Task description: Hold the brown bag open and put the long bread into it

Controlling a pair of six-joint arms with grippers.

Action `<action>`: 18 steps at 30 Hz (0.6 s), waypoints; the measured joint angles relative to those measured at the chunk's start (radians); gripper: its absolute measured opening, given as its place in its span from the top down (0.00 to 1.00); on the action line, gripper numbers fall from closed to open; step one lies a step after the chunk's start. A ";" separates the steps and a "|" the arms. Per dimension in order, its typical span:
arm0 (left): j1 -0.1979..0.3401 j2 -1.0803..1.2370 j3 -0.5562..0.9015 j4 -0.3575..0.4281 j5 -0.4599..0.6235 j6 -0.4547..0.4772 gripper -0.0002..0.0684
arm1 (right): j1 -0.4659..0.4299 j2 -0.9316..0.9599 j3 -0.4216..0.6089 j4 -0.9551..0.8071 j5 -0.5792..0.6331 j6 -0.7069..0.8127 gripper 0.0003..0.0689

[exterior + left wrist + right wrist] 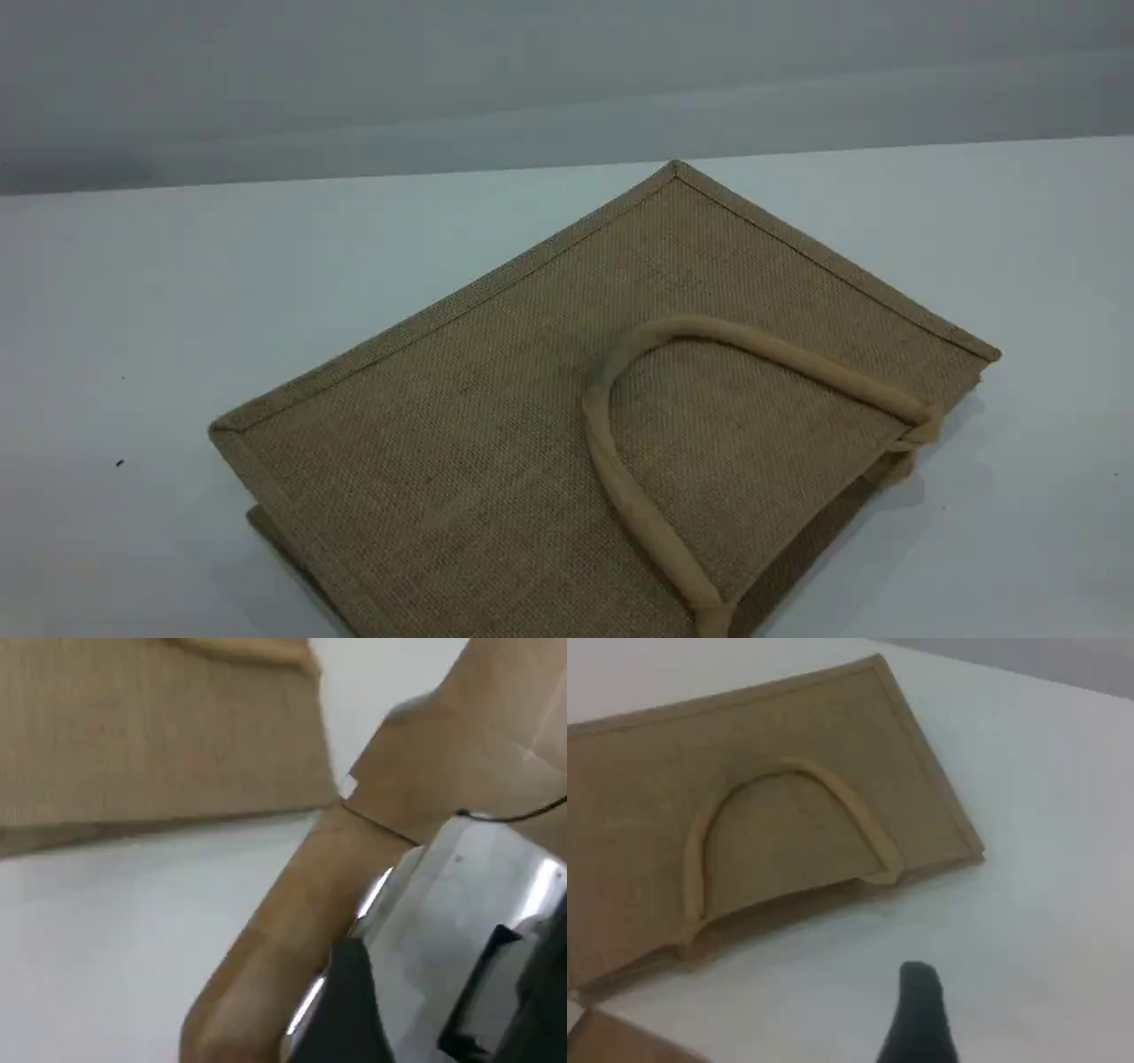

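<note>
The brown bag [496, 443] lies flat and closed on the white table, one beige loop handle [620, 478] folded back on its upper face and its mouth toward the near right. Neither arm shows in the scene view. In the right wrist view the bag [788, 735] and its handle [859, 815] lie ahead of my right gripper [921, 1019], whose one dark fingertip hovers over bare table with nothing in it. My left gripper [354, 1010] shows one dark fingertip, apart from the bag's edge [159, 726], holding nothing. The long bread is out of view.
Tan cardboard-like panels [292, 930] and a shiny metal block [461, 930] crowd the left gripper's view. A brown cardboard corner [611, 1041] shows at the right wrist view's lower left. White table [133, 310] surrounds the bag, with a grey wall behind.
</note>
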 joint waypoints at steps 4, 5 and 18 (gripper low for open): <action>0.000 -0.130 0.115 0.027 -0.037 0.000 0.21 | -0.028 0.000 0.000 0.000 0.000 0.000 0.31; 0.000 -0.156 0.129 0.027 -0.047 0.003 0.21 | -0.045 0.000 0.000 0.000 0.000 0.000 0.31; 0.000 -0.283 0.133 0.026 -0.047 0.009 0.21 | -0.411 -0.044 0.000 -0.001 -0.001 0.001 0.31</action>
